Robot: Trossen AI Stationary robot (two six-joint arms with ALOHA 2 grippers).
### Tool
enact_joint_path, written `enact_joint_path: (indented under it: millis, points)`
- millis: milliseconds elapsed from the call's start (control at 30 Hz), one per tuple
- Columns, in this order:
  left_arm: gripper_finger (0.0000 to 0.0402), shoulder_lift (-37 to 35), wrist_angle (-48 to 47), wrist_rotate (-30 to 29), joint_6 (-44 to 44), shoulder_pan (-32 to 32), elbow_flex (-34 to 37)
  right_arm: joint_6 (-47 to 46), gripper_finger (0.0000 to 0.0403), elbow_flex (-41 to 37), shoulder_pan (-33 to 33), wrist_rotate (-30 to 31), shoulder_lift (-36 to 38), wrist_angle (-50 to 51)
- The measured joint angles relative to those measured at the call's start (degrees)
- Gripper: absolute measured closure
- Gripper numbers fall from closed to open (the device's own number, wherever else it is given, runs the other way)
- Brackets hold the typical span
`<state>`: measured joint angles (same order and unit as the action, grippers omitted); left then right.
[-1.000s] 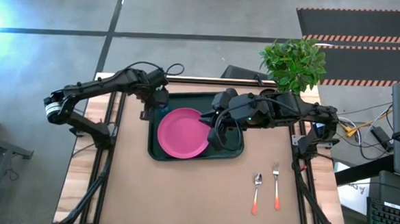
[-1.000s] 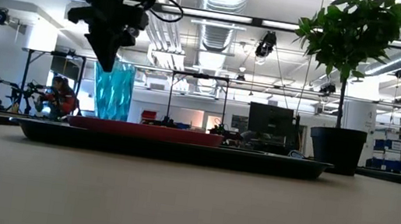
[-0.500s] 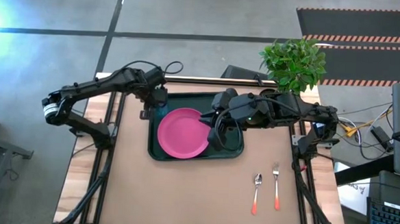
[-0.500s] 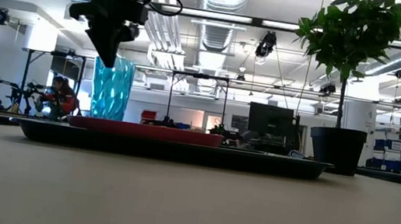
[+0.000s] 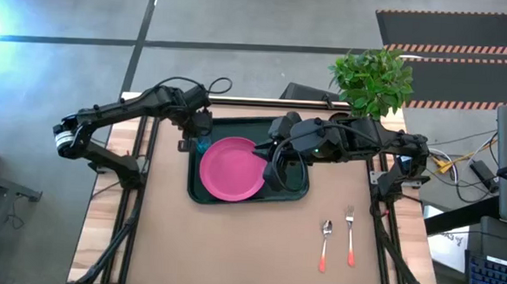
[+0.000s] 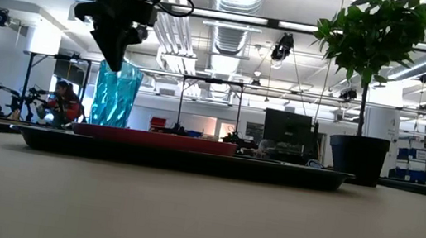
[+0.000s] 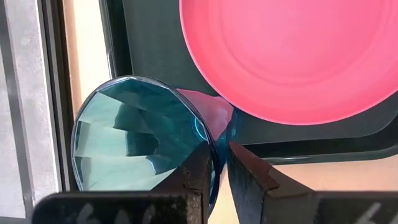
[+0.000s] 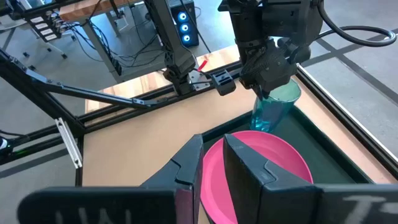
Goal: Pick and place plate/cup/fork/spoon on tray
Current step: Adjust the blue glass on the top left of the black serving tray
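Cup (image 6: 116, 95) sits in the tray (image 5: 294, 189) corner, mouth up but tilted off vertical, directly under the left end effector (image 6: 114, 62), whose fingers pinch its rim. Plate (image 5: 232, 168) lies flat beside it in the tray. Right end effector (image 8: 212, 163) hovers over the plate's far edge, fingers nearly closed, empty. Spoon (image 5: 325, 244) and fork (image 5: 350, 236) lie parallel on the surface, handles pointing away from the tray.

plate (image 5: 232, 168) and cup (image 5: 203, 143) in tray (image 5: 293, 190) — spoon (image 5: 325, 244), fork (image 5: 350, 237) outside.
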<state>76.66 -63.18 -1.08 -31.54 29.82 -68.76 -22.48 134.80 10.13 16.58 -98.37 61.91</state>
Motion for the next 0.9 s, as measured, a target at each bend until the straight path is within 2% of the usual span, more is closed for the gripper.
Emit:
enact_joint_path:
  millis: [900]
  points:
    - [0.0369,0.0,-1.82,-0.11,2.74,-0.02,0.53,0.21,0.0349,0.0,0.0,-0.02,0.0,-0.02]
